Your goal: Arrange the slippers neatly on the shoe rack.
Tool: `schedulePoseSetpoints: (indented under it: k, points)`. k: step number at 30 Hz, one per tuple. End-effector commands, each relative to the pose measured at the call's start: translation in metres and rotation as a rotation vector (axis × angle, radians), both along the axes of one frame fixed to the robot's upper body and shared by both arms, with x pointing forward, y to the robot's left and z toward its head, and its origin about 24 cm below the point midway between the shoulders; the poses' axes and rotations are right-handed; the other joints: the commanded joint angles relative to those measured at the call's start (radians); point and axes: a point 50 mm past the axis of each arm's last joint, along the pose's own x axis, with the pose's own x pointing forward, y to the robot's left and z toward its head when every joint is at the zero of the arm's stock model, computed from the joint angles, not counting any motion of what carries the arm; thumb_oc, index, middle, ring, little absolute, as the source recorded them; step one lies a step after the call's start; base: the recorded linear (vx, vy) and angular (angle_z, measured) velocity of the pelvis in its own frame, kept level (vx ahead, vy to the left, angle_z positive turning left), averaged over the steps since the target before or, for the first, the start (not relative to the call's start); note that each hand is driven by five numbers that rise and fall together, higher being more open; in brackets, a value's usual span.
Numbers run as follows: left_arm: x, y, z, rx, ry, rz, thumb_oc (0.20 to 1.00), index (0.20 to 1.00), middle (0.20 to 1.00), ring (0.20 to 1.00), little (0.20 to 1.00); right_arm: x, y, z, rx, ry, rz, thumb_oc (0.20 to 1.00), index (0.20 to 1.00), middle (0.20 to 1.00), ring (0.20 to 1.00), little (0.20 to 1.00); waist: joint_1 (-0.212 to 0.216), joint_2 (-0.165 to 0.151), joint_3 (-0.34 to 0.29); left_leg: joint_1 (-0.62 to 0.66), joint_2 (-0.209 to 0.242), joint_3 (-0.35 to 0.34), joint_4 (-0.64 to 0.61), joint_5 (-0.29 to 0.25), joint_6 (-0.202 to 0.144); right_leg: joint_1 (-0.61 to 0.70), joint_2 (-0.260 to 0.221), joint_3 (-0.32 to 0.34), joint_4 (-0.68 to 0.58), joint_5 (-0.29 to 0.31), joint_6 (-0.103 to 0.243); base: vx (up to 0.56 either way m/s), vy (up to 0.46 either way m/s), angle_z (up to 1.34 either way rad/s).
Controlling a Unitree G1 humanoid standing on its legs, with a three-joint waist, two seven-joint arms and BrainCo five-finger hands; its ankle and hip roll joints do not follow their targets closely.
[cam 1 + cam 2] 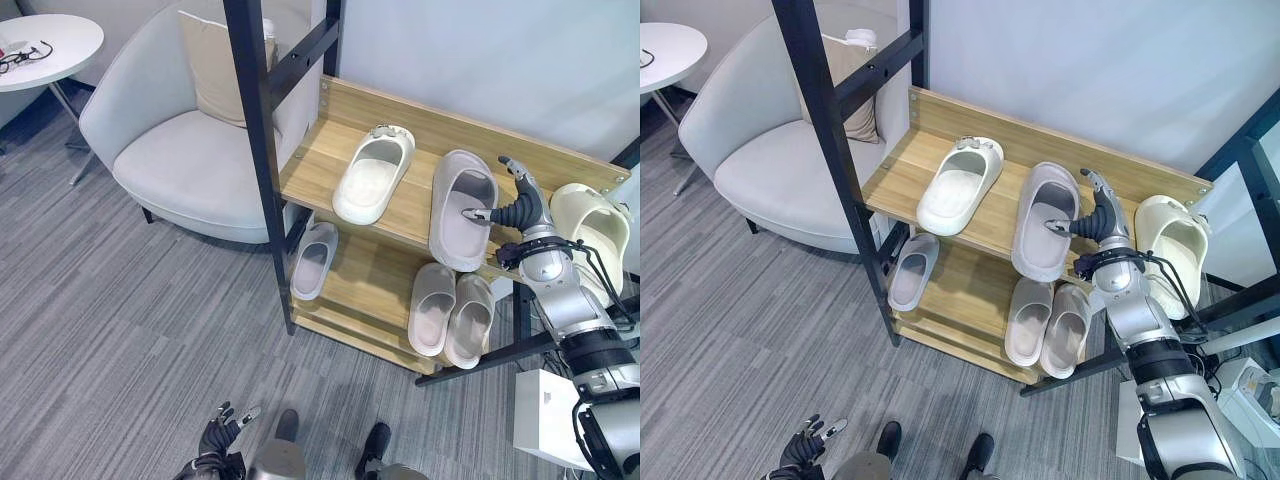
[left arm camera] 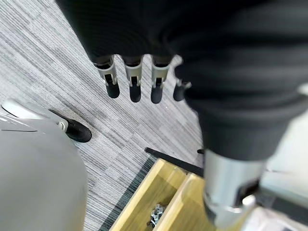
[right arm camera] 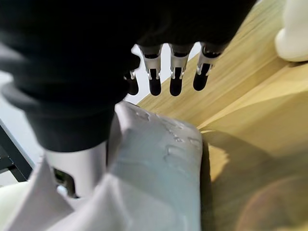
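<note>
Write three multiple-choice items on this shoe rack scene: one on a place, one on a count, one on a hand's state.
1. Where is the robot's right hand?
A. at the long grey slipper on the wooden shoe rack's upper shelf
B. on the armchair
C. on the carpet

2. How many slippers lie on the lower shelf?
A. one
B. three
C. five

3. The left hand is:
A. open, holding nothing
B. shut on a slipper
C. shut on the rack

Answers: 1 A, its fingers reach the slipper's edge; 2 B, one single and one pair; 3 A, fingers spread above carpet.
</note>
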Motion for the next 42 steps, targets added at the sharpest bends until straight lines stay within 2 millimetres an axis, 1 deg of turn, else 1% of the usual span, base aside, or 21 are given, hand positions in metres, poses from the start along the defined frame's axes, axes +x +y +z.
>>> schedulePoseSetpoints:
  k: [1,4,6,9,10,11,12,13,17,21,27,28,30,32,33,35,36,37,38,39,42]
  points:
    - [0.027,0.002,0.013,0.021,-0.105,-0.043,1.0,1.0,1.0,1.0,1.0,0.014,-0.004,0.052,-0.144,-0.121,-0.044,1.0,1.0,1.0,1.0,1.0,0.076,-0.002,0.017,-0.004,-0.038,-0.072,0.009,-0.072,0.04,0.08,-0.033,-0.029,0.002,-0.068,0.066,0.0,0.0,0.0]
    - [0.03,0.001,0.014,0.021,-0.118,-0.048,1.0,1.0,1.0,1.0,1.0,0.02,-0.002,0.055,-0.139,-0.124,-0.058,1.0,1.0,1.0,1.0,1.0,0.086,-0.002,0.026,-0.017,-0.041,-0.08,0.016,-0.071,0.04,0.074,-0.034,-0.033,0.002,-0.067,0.066,-0.03,0.01,0.05]
    - [0.034,0.003,0.015,0.031,-0.123,-0.049,1.0,1.0,1.0,1.0,1.0,0.027,0.007,0.063,-0.15,-0.134,-0.05,1.0,1.0,1.0,1.0,1.0,0.1,-0.005,0.04,-0.041,-0.044,-0.09,0.028,-0.068,0.039,0.063,-0.034,-0.041,0.002,-0.065,0.066,-0.04,0.01,0.07]
    - [0.037,0.003,0.017,0.035,-0.132,-0.049,1.0,1.0,1.0,1.0,1.0,0.031,0.01,0.062,-0.162,-0.128,-0.052,1.0,1.0,1.0,1.0,1.0,0.111,-0.005,0.049,-0.058,-0.048,-0.103,0.035,-0.064,0.038,0.057,-0.036,-0.05,0.002,-0.064,0.065,-0.02,0.003,0.14]
    - [0.039,0.005,0.017,0.04,-0.134,-0.041,1.0,1.0,1.0,1.0,1.0,0.032,0.007,0.061,-0.198,-0.112,-0.068,0.369,0.369,0.369,0.369,0.369,0.119,-0.006,0.057,-0.072,-0.052,-0.115,0.04,-0.061,0.037,0.053,-0.038,-0.061,0.002,-0.064,0.065,-0.02,-0.002,0.21]
    - [0.04,0.005,0.017,0.041,-0.138,-0.042,1.0,1.0,1.0,1.0,1.0,0.032,0.007,0.059,-0.2,-0.108,-0.073,0.2,0.2,0.2,0.2,0.2,0.122,-0.006,0.061,-0.079,-0.054,-0.12,0.043,-0.06,0.037,0.052,-0.039,-0.066,0.002,-0.064,0.065,-0.02,-0.002,0.13]
    - [0.04,0.005,0.018,0.041,-0.138,-0.042,1.0,1.0,1.0,1.0,1.0,0.032,0.007,0.059,-0.2,-0.108,-0.073,0.2,0.2,0.2,0.2,0.2,0.121,-0.006,0.06,-0.08,-0.054,-0.121,0.044,-0.06,0.037,0.052,-0.039,-0.067,0.002,-0.064,0.065,-0.02,0.007,0.26]
    - [0.042,0.005,0.019,0.041,-0.148,-0.038,1.0,1.0,1.0,1.0,1.0,0.032,0.002,0.052,-0.238,-0.076,-0.095,0.2,0.2,0.2,0.2,0.2,0.128,-0.005,0.069,-0.093,-0.059,-0.131,0.051,-0.058,0.035,0.05,-0.041,-0.081,0.002,-0.064,0.065,-0.02,0.007,0.36]
    - [0.044,0.008,0.021,0.055,-0.161,-0.04,1.0,1.0,1.0,1.0,1.0,0.032,-0.013,0.043,-0.402,-0.005,-0.156,0.2,0.2,0.2,0.2,0.2,0.134,0.0,0.08,-0.104,-0.064,-0.147,0.062,-0.061,0.033,0.052,-0.04,-0.094,0.002,-0.065,0.064,-0.02,0.005,0.22]
    - [0.044,0.01,0.023,0.066,-0.164,-0.045,1.0,1.0,1.0,1.0,1.0,0.032,-0.019,0.04,-0.487,0.039,-0.186,0.2,0.2,0.2,0.2,0.2,0.126,0.0,0.077,-0.106,-0.069,-0.151,0.062,-0.058,0.036,0.051,-0.045,-0.099,0.002,-0.06,0.064,-0.01,0.017,0.07]
    - [0.048,0.01,0.025,0.069,-0.171,-0.033,1.0,1.0,1.0,1.0,1.0,0.03,-0.015,0.054,-0.435,-0.043,-0.192,0.2,0.2,0.2,0.2,0.2,0.104,0.006,0.067,-0.088,-0.064,-0.143,0.051,-0.058,0.037,0.057,-0.046,-0.091,0.005,-0.063,0.062,-0.01,0.007,0.02]
    - [0.05,0.009,0.026,0.063,-0.178,-0.026,1.0,1.0,1.0,1.0,1.0,0.025,-0.007,0.058,-0.389,-0.108,-0.164,0.2,0.2,0.2,0.2,0.2,0.09,0.009,0.061,-0.083,-0.062,-0.139,0.049,-0.06,0.038,0.059,-0.048,-0.088,0.005,-0.064,0.062,0.0,0.0,0.0]
    - [0.05,0.007,0.025,0.059,-0.173,-0.016,1.0,1.0,1.0,1.0,1.0,0.013,-0.002,0.069,-0.319,-0.214,-0.142,0.2,0.2,0.2,0.2,0.2,0.08,0.015,0.054,-0.064,-0.056,-0.132,0.043,-0.067,0.037,0.068,-0.046,-0.081,0.007,-0.07,0.06,0.0,0.0,0.0]
    - [0.05,0.006,0.025,0.055,-0.174,-0.009,1.0,1.0,1.0,1.0,1.0,-0.002,0.003,0.073,-0.256,-0.298,-0.11,0.2,0.2,0.2,0.2,0.2,0.066,0.015,0.042,-0.058,-0.056,-0.127,0.036,-0.064,0.04,0.071,-0.049,-0.081,0.005,-0.071,0.061,0.01,-0.005,-0.02]
    - [0.048,0.006,0.024,0.053,-0.166,-0.003,1.0,1.0,1.0,1.0,1.0,-0.011,0.006,0.081,-0.218,-0.368,-0.089,0.2,0.2,0.2,0.2,0.2,0.061,0.021,0.037,-0.045,-0.051,-0.124,0.031,-0.07,0.039,0.078,-0.046,-0.077,0.006,-0.077,0.06,0.0,0.0,0.0]
    - [0.046,0.004,0.022,0.05,-0.154,-0.004,1.0,1.0,1.0,1.0,1.0,-0.02,0.009,0.083,-0.199,-0.405,-0.063,0.2,0.2,0.2,0.2,0.2,0.055,0.02,0.029,-0.045,-0.051,-0.123,0.026,-0.064,0.041,0.077,-0.049,-0.078,0.004,-0.075,0.06,0.0,0.0,0.0]
    - [0.042,0.003,0.019,0.048,-0.136,-0.001,1.0,1.0,1.0,1.0,1.0,-0.039,0.017,0.095,-0.152,-0.516,-0.001,0.2,0.2,0.2,0.2,0.2,0.043,0.022,0.017,-0.035,-0.048,-0.118,0.019,-0.064,0.041,0.081,-0.049,-0.074,0.004,-0.078,0.059,0.02,-0.022,-0.06]
    - [0.04,0.002,0.017,0.046,-0.124,0.004,1.0,1.0,1.0,1.0,1.0,-0.049,0.022,0.102,-0.136,-0.573,0.036,0.2,0.2,0.2,0.2,0.2,0.034,0.023,0.011,-0.03,-0.046,-0.113,0.017,-0.065,0.041,0.083,-0.048,-0.07,0.004,-0.079,0.059,0.03,-0.047,-0.13]
    - [0.036,0.0,0.015,0.038,-0.116,0.013,1.0,1.0,1.0,1.0,1.0,-0.067,0.033,0.107,-0.09,-0.658,0.11,0.2,0.2,0.2,0.2,0.2,0.024,0.028,0.004,-0.014,-0.04,-0.103,0.011,-0.07,0.039,0.09,-0.044,-0.061,0.005,-0.085,0.059,0.01,-0.026,-0.14]
    - [0.036,0.0,0.015,0.04,-0.114,0.011,1.0,1.0,1.0,1.0,1.0,-0.068,0.032,0.106,-0.09,-0.656,0.108,0.2,0.2,0.2,0.2,0.2,0.025,0.026,0.003,-0.017,-0.042,-0.103,0.011,-0.065,0.04,0.088,-0.046,-0.061,0.003,-0.08,0.059,0.01,-0.024,-0.23]
    - [0.032,-0.002,0.013,0.037,-0.098,0.013,1.0,1.0,1.0,1.0,1.0,-0.094,0.046,0.118,-0.01,-0.79,0.226,0.2,0.2,0.2,0.2,0.2,0.011,0.032,-0.014,-0.009,-0.038,-0.095,0.003,-0.06,0.037,0.091,-0.044,-0.054,0.002,-0.084,0.058,-0.01,-0.03,-0.15]
